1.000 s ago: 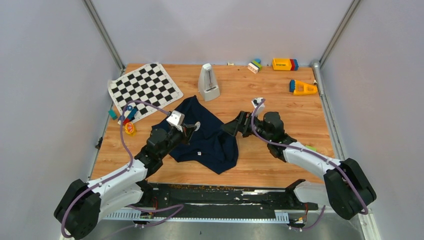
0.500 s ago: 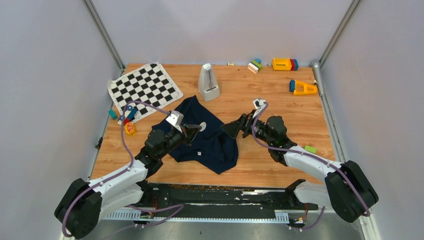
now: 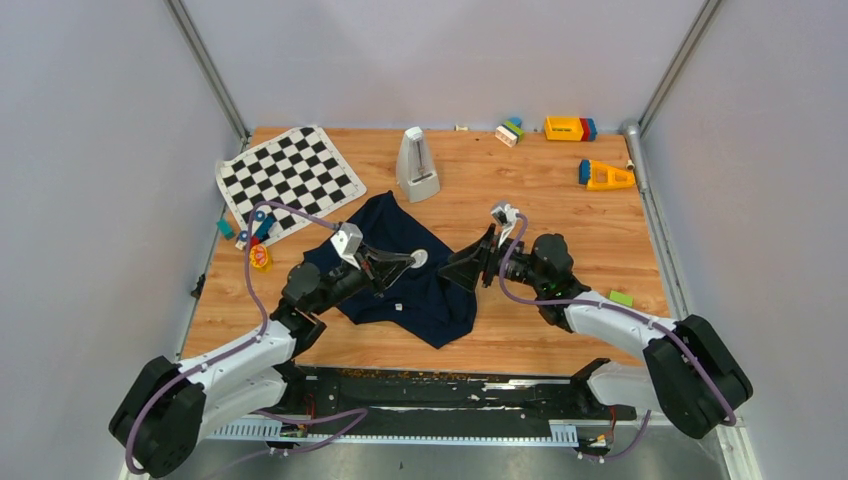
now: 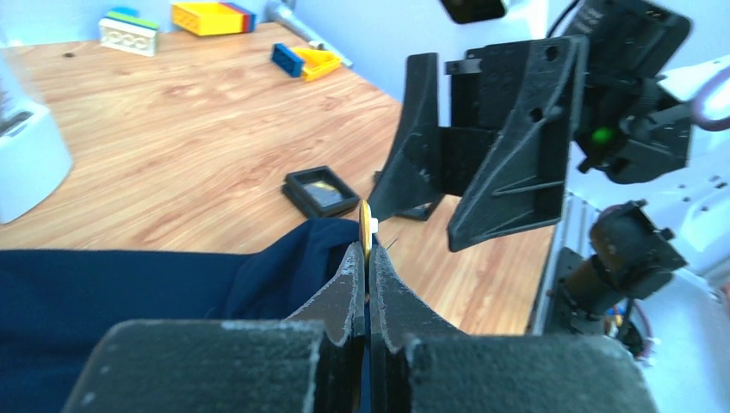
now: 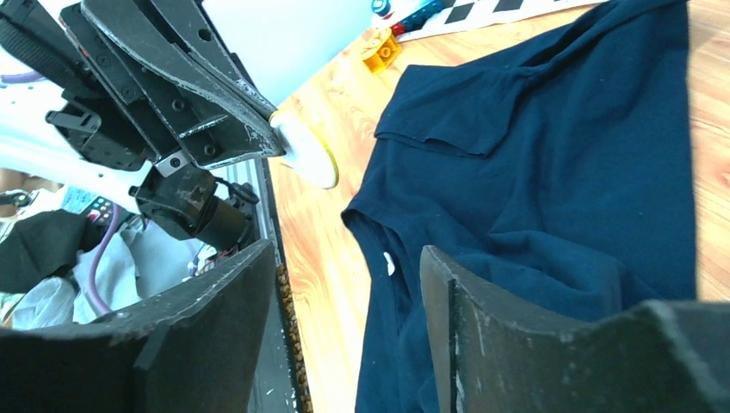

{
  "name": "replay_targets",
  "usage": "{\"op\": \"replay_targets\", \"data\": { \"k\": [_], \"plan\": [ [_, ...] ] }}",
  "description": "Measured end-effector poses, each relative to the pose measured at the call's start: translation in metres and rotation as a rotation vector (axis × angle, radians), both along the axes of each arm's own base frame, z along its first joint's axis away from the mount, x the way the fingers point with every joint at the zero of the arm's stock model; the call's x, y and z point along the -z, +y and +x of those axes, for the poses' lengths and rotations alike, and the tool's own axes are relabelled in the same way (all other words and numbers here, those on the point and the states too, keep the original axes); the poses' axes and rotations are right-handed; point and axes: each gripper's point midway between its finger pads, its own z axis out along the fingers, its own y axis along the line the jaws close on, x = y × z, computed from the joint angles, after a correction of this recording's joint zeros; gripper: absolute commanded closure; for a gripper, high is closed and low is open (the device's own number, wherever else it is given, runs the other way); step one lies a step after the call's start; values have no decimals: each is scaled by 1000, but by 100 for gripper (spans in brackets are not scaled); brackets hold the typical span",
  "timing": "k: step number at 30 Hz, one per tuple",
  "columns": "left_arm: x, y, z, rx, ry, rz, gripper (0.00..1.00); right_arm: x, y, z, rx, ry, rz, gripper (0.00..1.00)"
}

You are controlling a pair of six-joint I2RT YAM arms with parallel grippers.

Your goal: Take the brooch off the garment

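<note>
The dark navy garment [image 3: 425, 285] lies crumpled on the wooden table between the arms; it also shows in the right wrist view [image 5: 551, 172] and the left wrist view [image 4: 129, 284]. My left gripper [image 3: 408, 261] is shut on the brooch [image 3: 421, 258], a small whitish disc with a gold rim. The disc is edge-on between my fingertips in the left wrist view [image 4: 365, 231]. In the right wrist view the brooch [image 5: 308, 151] hangs in the air, apart from the cloth. My right gripper [image 3: 468, 266] is open and empty, just right of the brooch, jaws wide [image 5: 344, 344].
A checkered mat [image 3: 290, 175] lies at the back left, with small toys [image 3: 258, 245] by its near edge. A white metronome [image 3: 417, 165] stands behind the garment. Toy blocks [image 3: 570, 128] sit at the back right. A black square box [image 4: 321, 189] lies on the wood near the cloth.
My left gripper has moved right with the brooch in it, away from the cloth. My right gripper has moved left toward it, so the two are now close.
</note>
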Motion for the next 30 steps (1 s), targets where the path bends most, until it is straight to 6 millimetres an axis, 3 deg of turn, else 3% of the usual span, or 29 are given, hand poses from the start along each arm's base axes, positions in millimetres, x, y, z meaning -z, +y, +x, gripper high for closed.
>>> {"op": "replay_targets", "data": {
  "k": [7, 13, 17, 23, 30],
  "plan": [
    [-10, -15, -19, 146, -7, -61, 100, -9, 4, -11, -73, -43, 25, 42],
    [-3, -25, -28, 237, 25, -71, 100, -14, 7, -20, -121, -68, 39, 43],
    [-3, -27, -32, 265, 30, -77, 100, -16, 9, -25, -147, -75, 43, 44],
    [-9, -28, -36, 285, 16, -93, 100, -16, 10, -28, -162, -78, 44, 35],
    [-11, -28, -37, 291, 8, -96, 100, -19, 11, -30, -173, -91, 50, 40]
  ]
}}
